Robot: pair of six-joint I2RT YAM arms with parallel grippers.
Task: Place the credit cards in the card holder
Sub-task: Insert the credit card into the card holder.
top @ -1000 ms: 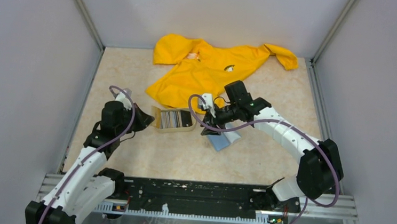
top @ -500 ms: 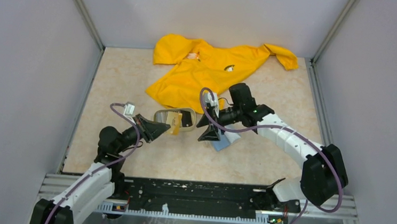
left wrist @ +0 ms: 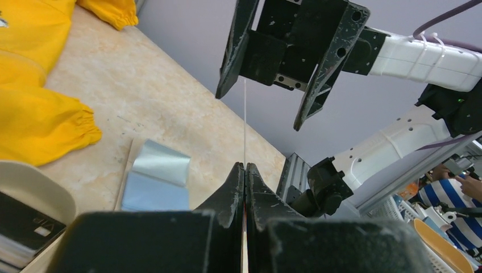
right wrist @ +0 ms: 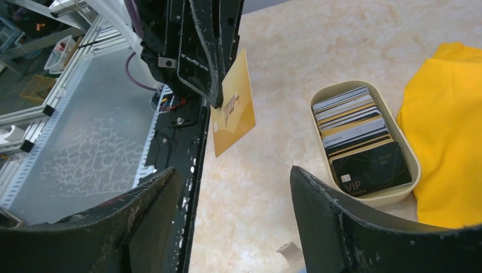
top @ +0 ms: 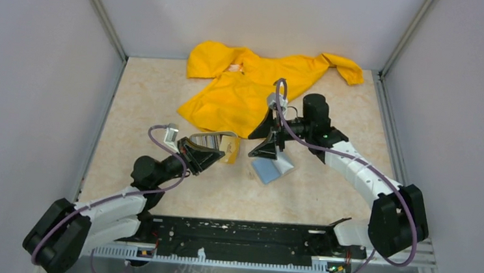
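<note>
A: What lies nearest the arm bases?

B: The holder (top: 269,170). It rests open on the surface (top: 151,90) with its bluish inside up, directly below the right pincer (top: 255,145) and off to the right of the left pincer (top: 218,154).

A: And what is the left pincer doing?

B: It is clenched on a gold card (right wrist: 233,108), gripping it by one edge. The card stands upright off the surface. From the left wrist it shows only as a thin line rising out of the closed fingertips.

A: Where is that card relative to the right pincer?

B: It is out in front of the right pincer, facing the gap between its fingers, and apart from both of them. It is also clear of the holder.

A: So the right pincer holds nothing?

B: Nothing. Its fingers are spread wide and released, and it hangs above the holder without touching it.

A: Where are the other cards?

B: The cards (right wrist: 355,131) stand packed on edge in a beige tray (right wrist: 379,198), with a dark one lying flat at one end. The tray sits just behind the left pincer and to the left of the right pincer.

A: What is farthest off?

B: A yellow jacket (top: 243,91) is spread on the surface beyond both pincers. Its edge lies close beside the tray.
</note>
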